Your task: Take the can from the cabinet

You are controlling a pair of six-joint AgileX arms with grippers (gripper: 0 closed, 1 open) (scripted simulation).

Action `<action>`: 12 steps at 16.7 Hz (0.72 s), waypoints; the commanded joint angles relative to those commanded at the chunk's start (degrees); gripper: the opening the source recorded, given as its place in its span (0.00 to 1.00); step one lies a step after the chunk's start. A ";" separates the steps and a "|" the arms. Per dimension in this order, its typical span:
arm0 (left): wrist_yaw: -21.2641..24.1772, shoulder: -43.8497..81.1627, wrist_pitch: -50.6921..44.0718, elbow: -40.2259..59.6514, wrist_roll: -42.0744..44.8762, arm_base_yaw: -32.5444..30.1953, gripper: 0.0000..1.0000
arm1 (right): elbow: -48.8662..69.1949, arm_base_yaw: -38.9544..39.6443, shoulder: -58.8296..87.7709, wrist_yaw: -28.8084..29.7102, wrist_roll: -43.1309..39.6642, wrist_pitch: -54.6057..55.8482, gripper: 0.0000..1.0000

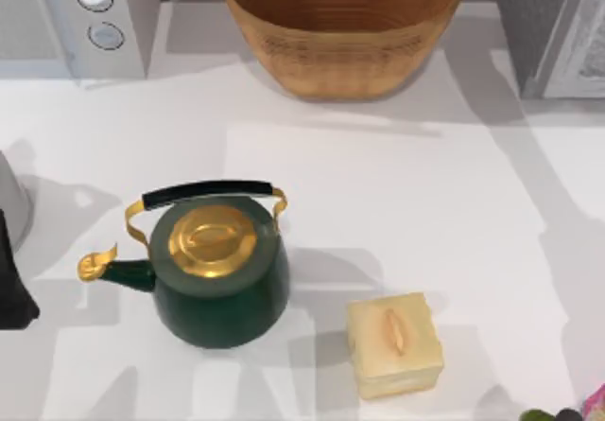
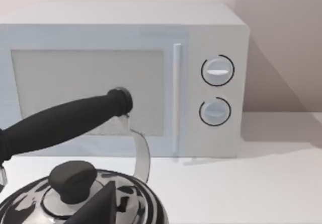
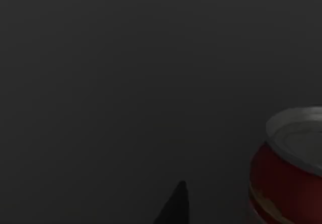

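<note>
The can (image 3: 292, 168), red-sided with a pale silvery top, stands upright in the right wrist view against dark grey surroundings. A dark tip of my right gripper (image 3: 175, 206) shows a short way from the can, apart from it. The grey cabinet (image 1: 558, 24) stands at the table's back right corner in the top view. My left arm (image 1: 11, 284) sits at the table's left edge, parked beside the green kettle (image 1: 219, 274).
A cream cube-shaped block (image 1: 394, 343) lies front right of the kettle. A wicker basket (image 1: 342, 24) stands at the back middle and a white microwave (image 1: 80, 19) at the back left. The microwave (image 2: 126, 78) appears behind the kettle's black handle (image 2: 65, 121) in the left wrist view.
</note>
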 joint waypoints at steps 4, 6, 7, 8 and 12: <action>0.00 0.00 0.00 0.00 0.00 0.00 1.00 | 0.00 0.00 0.00 0.00 0.00 0.00 0.10; 0.00 0.00 0.00 0.00 0.00 0.00 1.00 | 0.00 0.00 0.00 0.00 0.00 0.00 0.00; 0.00 0.00 0.00 0.00 0.00 0.00 1.00 | 0.00 0.00 0.00 0.00 0.00 0.00 0.00; 0.00 0.00 0.00 0.00 0.00 0.00 1.00 | 0.00 0.00 0.00 0.00 0.00 0.00 0.00; 0.00 0.00 0.00 0.00 0.00 0.00 1.00 | 0.00 0.00 0.00 0.00 0.00 0.00 0.00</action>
